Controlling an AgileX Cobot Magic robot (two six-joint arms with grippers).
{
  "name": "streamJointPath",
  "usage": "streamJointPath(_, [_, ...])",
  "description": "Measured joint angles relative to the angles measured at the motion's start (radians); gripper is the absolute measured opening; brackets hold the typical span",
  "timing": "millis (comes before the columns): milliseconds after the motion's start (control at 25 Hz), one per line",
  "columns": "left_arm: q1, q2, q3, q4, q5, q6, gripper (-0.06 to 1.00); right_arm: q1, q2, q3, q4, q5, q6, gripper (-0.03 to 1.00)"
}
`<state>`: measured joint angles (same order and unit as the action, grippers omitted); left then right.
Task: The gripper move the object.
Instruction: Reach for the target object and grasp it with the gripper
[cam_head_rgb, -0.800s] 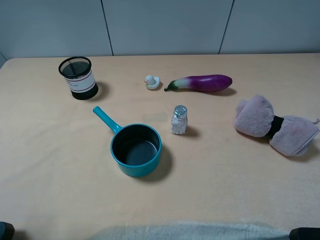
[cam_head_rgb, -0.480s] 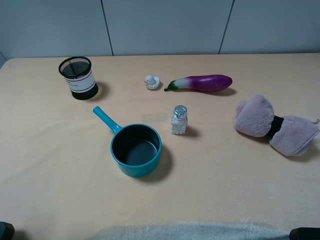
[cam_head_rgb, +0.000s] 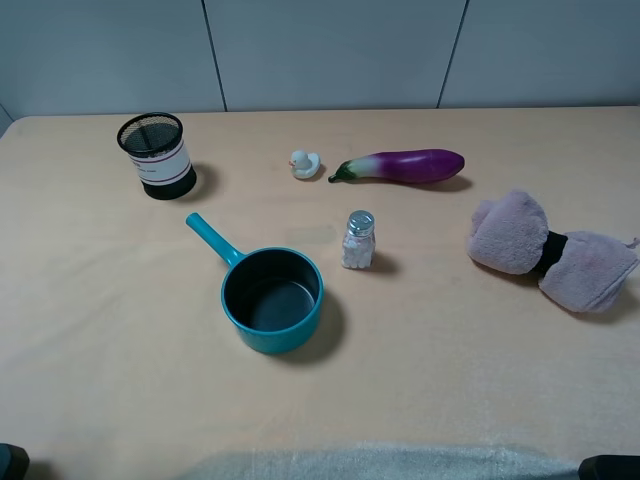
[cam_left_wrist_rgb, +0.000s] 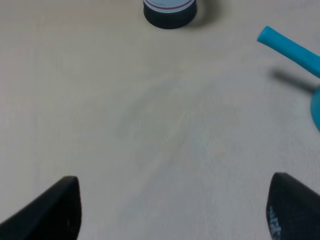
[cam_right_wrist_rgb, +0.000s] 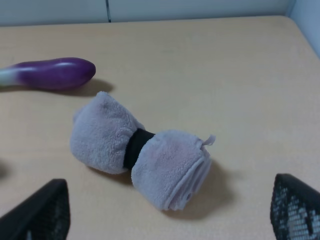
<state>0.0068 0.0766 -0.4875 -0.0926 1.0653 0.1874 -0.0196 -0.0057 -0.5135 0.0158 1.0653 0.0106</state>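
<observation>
One plush towel (cam_head_rgb: 550, 252), one eggplant (cam_head_rgb: 405, 165), one saucepan (cam_head_rgb: 270, 298), one shaker (cam_head_rgb: 358, 240).

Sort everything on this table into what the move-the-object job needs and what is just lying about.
For the job:
- pink plush towel
- right pincer, open, facing the towel

Lying about:
- eggplant
- salt shaker
- teal saucepan
- mesh cup
- duck toy
- left pincer, open, not near the towel

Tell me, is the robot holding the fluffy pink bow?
Nothing is held. The left gripper and right gripper are open; the plush towel lies untouched on the table.
</observation>
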Motion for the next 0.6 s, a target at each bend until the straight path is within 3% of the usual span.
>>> streamJointPath(600, [0.000, 0.000, 0.000, 0.000, 0.000, 0.000, 0.75, 0.000, 0.000, 0.000, 0.000, -0.002, 0.000, 0.61])
